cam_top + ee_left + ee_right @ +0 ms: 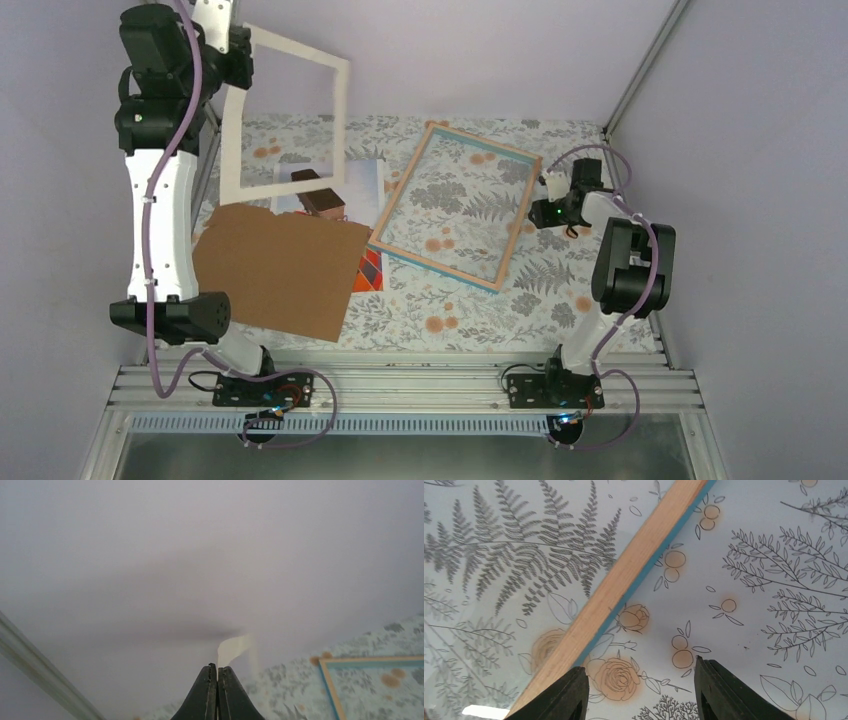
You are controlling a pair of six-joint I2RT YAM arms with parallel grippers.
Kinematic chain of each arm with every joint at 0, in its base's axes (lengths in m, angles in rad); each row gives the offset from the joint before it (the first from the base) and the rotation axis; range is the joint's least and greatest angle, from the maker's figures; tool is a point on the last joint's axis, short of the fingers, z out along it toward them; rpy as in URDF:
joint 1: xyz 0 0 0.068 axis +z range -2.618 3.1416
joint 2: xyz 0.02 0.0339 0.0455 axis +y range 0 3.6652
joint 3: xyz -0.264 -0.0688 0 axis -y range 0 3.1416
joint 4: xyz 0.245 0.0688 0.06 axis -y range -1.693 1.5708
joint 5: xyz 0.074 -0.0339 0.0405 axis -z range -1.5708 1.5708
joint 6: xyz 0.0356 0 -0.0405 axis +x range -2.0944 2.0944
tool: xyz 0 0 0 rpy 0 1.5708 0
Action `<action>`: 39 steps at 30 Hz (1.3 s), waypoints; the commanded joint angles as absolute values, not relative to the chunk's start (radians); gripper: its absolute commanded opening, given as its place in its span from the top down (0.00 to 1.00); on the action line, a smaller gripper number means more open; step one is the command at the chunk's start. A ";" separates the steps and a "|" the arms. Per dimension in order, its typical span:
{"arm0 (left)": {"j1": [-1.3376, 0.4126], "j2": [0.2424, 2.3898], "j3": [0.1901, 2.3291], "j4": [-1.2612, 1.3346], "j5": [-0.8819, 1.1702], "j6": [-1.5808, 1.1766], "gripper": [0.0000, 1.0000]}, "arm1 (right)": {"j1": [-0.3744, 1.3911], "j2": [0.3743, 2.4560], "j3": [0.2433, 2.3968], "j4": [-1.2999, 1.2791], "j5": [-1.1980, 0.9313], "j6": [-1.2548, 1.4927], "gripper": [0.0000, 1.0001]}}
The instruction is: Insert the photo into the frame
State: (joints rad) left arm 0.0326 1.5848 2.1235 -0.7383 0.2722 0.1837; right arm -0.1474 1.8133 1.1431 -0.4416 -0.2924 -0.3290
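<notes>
High above the surface (450, 320), the left end effector (217, 669) pinches the cream mat (340, 110) clear, seemingly to free the photo (362, 185) lying half under the backing board (280, 270), while the right end effector (641, 680) hovers wide beside the flat frame (486, 141).

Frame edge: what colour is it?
The frame is light wood on its back edge with a turquoise-blue rim, clearest in the right wrist view.

No text, label, brand name, number or sign legible in any view, nothing readable on the photo (362, 188), the frame (520, 222), the cream mat (343, 110) or the brown backing board (280, 275).
</notes>
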 commanded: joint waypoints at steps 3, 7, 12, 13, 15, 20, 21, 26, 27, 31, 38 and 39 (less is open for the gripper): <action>-0.073 1.639 2.148 -0.540 0.234 0.266 0.98 | -0.161 1.750 1.192 -0.459 -0.410 -0.302 0.44; -0.180 1.672 2.074 -0.347 0.189 0.327 0.97 | -0.169 1.718 1.200 -0.456 -0.489 -0.270 0.41; -0.361 1.795 2.060 -0.232 0.238 0.439 0.98 | -0.233 1.696 1.206 -0.458 -0.603 -0.208 0.38; -0.412 1.818 2.046 -0.233 0.256 0.470 0.98 | -0.249 1.696 1.210 -0.462 -0.624 -0.199 0.38; -0.494 1.846 1.975 -0.201 0.281 0.559 0.98 | -0.280 1.693 1.213 -0.465 -0.661 -0.181 0.38; -0.646 1.879 1.718 -0.027 0.298 0.727 0.98 | -0.346 1.690 1.201 -0.469 -0.735 -0.143 0.37; -0.671 1.891 1.685 -0.014 0.298 0.763 0.98 | -0.358 1.691 1.196 -0.472 -0.749 -0.140 0.37; -0.752 1.929 1.557 0.044 0.296 0.861 0.98 | -0.400 1.692 1.177 -0.469 -0.780 -0.123 0.37; -0.761 1.926 1.531 0.061 0.305 0.872 0.98 | -0.405 1.692 1.175 -0.468 -0.784 -0.120 0.37; -0.797 1.925 1.461 0.085 0.323 0.891 0.98 | -0.409 1.700 1.177 -0.467 -0.785 -0.120 0.37; -0.847 1.869 1.338 0.138 0.376 0.849 0.97 | -0.410 1.707 1.171 -0.468 -0.782 -0.129 0.38; -0.856 1.856 1.317 0.146 0.387 0.855 0.98 | -0.410 1.706 1.168 -0.466 -0.782 -0.129 0.38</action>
State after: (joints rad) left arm -0.8234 1.9369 1.3731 0.0669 0.3054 0.8536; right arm -0.4011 1.7195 1.1828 -0.4686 -0.7509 -0.1291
